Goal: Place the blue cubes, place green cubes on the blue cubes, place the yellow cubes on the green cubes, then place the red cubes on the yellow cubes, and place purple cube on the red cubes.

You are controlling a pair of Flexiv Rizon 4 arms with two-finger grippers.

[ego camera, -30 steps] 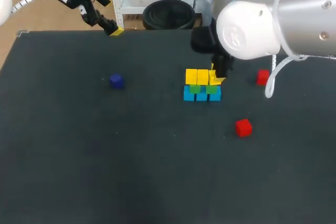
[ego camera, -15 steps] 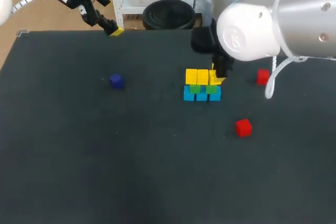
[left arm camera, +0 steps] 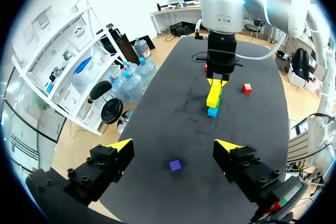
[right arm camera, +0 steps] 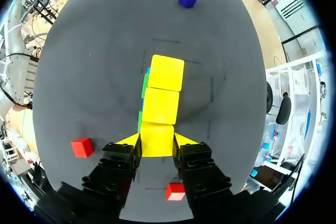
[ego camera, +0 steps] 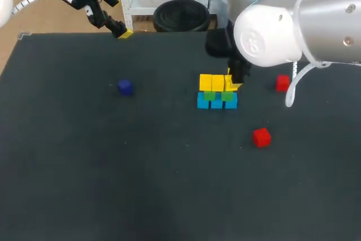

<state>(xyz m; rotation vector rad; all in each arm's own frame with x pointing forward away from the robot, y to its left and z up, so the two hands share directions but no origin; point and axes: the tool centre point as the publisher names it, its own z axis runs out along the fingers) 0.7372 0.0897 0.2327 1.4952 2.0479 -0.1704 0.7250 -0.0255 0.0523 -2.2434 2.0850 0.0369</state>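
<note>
A small wall stands mid-table: a row of blue cubes [ego camera: 216,103], green cubes [ego camera: 228,96] on them, yellow cubes [ego camera: 212,82] on top. My right gripper [ego camera: 232,84] is shut on the rightmost yellow cube [right arm camera: 157,139], which sits at the end of the yellow row [right arm camera: 163,105]. Two red cubes lie loose, one [ego camera: 261,137] in front of the wall to its right, one [ego camera: 282,83] beside my right arm. The purple cube [ego camera: 124,87] lies far left of the wall. My left gripper [left arm camera: 173,148] hangs open over the table's far left edge, high above the purple cube [left arm camera: 176,165].
The black table [ego camera: 141,184] is bare in front of the wall and along the left side. My right arm's white elbow [ego camera: 271,26] hangs over the back right area.
</note>
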